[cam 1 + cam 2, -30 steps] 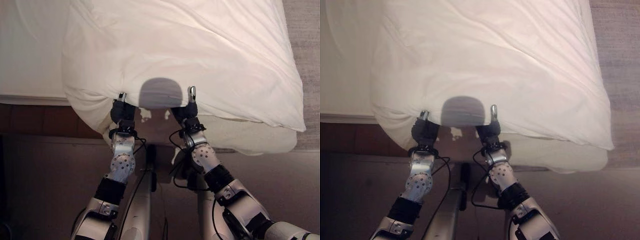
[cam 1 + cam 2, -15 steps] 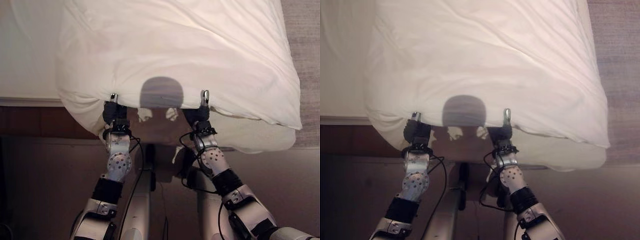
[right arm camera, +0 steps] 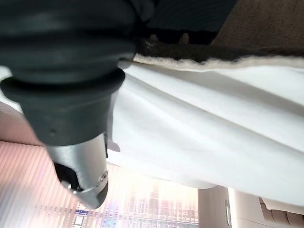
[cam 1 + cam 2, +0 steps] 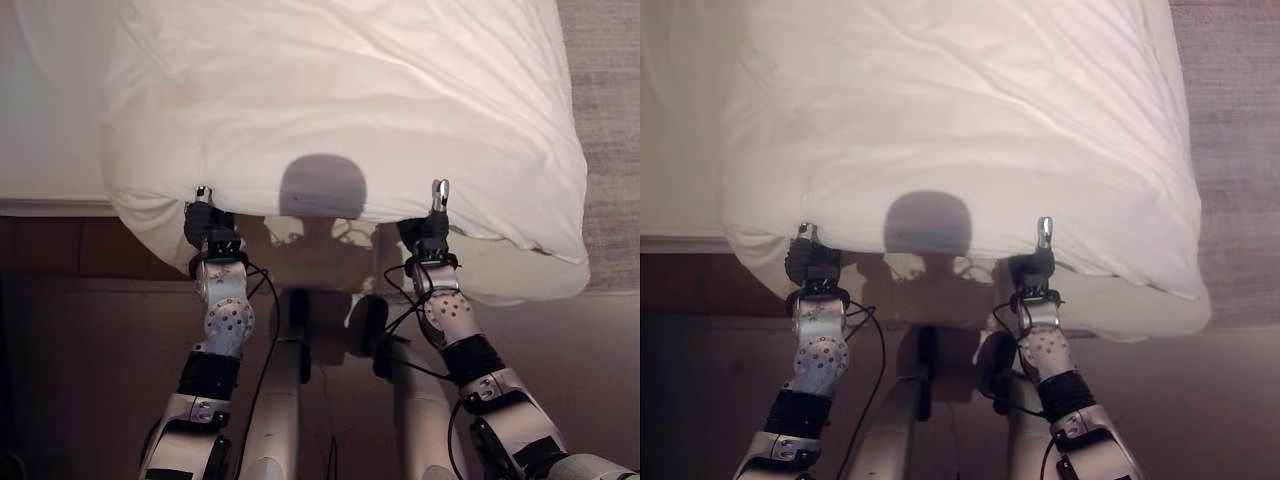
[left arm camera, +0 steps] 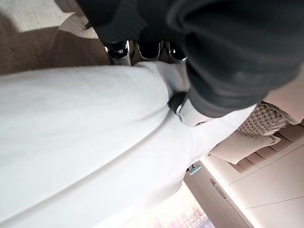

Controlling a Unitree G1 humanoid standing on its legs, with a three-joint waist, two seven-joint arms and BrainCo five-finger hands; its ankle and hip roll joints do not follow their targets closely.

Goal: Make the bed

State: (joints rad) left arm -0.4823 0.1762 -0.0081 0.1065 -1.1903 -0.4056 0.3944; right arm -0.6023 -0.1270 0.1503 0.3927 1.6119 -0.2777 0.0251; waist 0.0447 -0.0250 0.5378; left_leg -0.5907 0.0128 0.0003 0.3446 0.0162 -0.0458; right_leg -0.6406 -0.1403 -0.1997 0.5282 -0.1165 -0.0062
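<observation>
The white duvet [image 4: 340,100] fills the upper half of the left eye view, heaped over the bed [image 4: 45,120], with its near hem running across the middle of the frame and sagging over the bed's edge. At centre left the left hand [image 4: 205,222] grips that hem, and at centre right the right hand [image 4: 430,225] is open at it, the two well apart. In the left wrist view the fingers [image 5: 118,50] curl into the white cloth with the thumb pressed against it. In the right wrist view the thumb stands open, clear of the fabric, so only the left hand looks clamped on the edge.

The duvet should handle as a soft, puffy, fairly light load (though bulky enough to drag against the sheet). It has no stiffness, so it will droop between the holds. The hem is the sensible place to hold, near the corners if the spread is to come out even.

No label, brand or writing can be read anywhere on the bedding.
</observation>
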